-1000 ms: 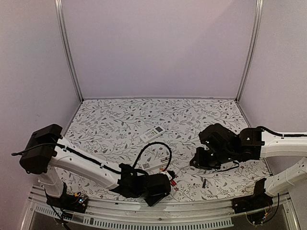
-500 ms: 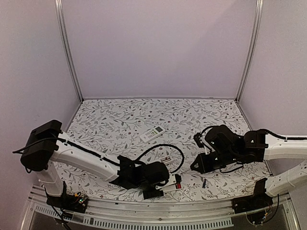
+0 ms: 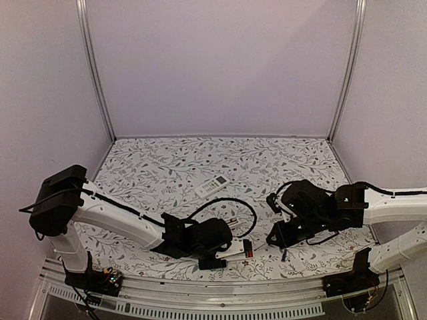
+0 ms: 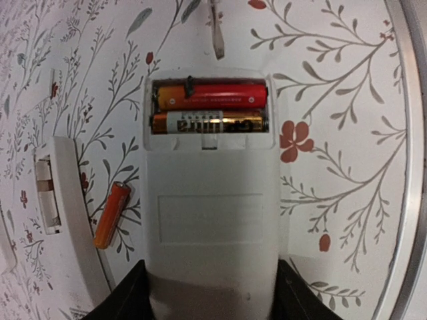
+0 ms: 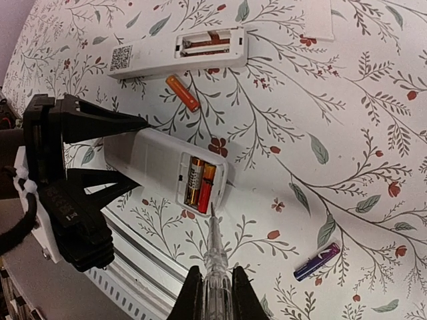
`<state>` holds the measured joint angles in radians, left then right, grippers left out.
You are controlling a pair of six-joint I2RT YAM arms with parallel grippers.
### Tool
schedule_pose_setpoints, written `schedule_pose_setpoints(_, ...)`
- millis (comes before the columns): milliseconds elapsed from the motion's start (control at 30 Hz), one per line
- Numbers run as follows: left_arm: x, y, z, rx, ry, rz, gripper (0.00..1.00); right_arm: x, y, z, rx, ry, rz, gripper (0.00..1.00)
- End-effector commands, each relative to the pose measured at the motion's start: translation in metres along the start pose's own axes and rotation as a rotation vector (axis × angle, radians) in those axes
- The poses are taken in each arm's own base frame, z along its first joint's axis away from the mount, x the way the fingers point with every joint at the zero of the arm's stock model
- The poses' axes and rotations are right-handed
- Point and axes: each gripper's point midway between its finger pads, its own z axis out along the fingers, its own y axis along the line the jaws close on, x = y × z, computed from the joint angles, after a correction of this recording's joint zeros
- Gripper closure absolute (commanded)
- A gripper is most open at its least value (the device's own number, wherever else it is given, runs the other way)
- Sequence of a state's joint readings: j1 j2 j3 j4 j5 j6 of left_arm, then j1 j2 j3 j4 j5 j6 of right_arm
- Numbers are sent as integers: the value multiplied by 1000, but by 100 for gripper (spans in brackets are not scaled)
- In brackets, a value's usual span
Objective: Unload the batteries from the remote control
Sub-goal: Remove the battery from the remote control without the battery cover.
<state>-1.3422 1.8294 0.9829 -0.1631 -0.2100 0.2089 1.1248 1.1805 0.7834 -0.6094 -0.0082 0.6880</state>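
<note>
Two arms meet near the front edge of the tabletop [image 3: 160, 167] in the overhead view. Your left tool [image 3: 227, 251] is clamped on the remote control [image 3: 240, 251], holding it out toward the right tool [image 3: 277, 235] just beside it. A spare remote [image 3: 211, 186] lies well apart at mid-tabletop, and a dark cell [image 3: 283, 255] lies near the right tool.

From the left wrist, the fingers pinch the remote's lower body from both sides with its back facing up and the cover off. That leaves the bay exposed, where the batteries [image 4: 213, 95] lie side by side, one red-orange and one black-and-gold, both seated. A loose orange cell [image 4: 111, 215] rests between this remote and a second remote [image 4: 63, 200]. The tip of a white stick [image 4: 215, 30] pokes in just past the bay's end.

From the right wrist, you see the right tool pressed together on that stick, with its point at the bay's edge. It looks placed to lever a cell out while the left tool steadies the body. Two cells have yet to come out.
</note>
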Motion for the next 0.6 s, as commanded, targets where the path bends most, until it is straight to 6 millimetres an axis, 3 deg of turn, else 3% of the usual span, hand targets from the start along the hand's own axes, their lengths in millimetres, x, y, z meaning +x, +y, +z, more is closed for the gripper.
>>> schedule_pose_setpoints(0,23,-4,6,15,67,30,66,-11,-1,-1,52,-35,0,100)
schedule_pose_setpoints(300,26,-11,9,21,78,52,67,-26,10,-1,22,-84,12,100)
schedule_pose_setpoints(567,26,-13,9,21,80,58,67,-26,11,5,37,-70,6,100)
